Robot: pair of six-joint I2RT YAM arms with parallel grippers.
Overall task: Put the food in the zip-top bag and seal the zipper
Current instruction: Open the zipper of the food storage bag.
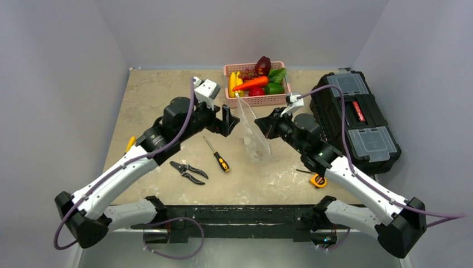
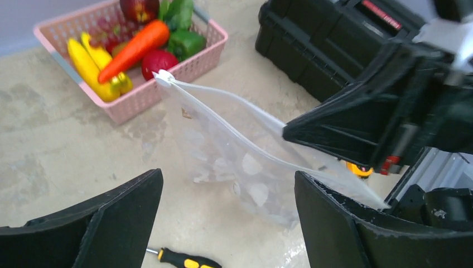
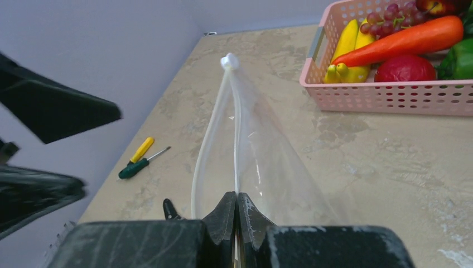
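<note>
The zip-top bag (image 1: 254, 137) is clear with white dots and hangs upright between the grippers, its bottom on the table. My right gripper (image 3: 237, 196) is shut on the middle of one zipper (image 3: 236, 128) strip and holds the mouth edge up. The other zipper strip (image 3: 203, 151) bows away, so the mouth gapes a little. My left gripper (image 2: 227, 184) is open and empty, just left of the bag (image 2: 245, 167). The food, with an orange carrot (image 1: 251, 84), yellow bananas (image 2: 89, 61) and green peppers (image 1: 274, 87), lies in the pink basket (image 1: 256, 102).
A black toolbox (image 1: 357, 120) stands at the right. A yellow-handled screwdriver (image 1: 217, 156), pliers (image 1: 188, 172) and a yellow tape measure (image 1: 318, 180) lie on the table in front. A small green screwdriver (image 3: 139, 162) lies at the left edge.
</note>
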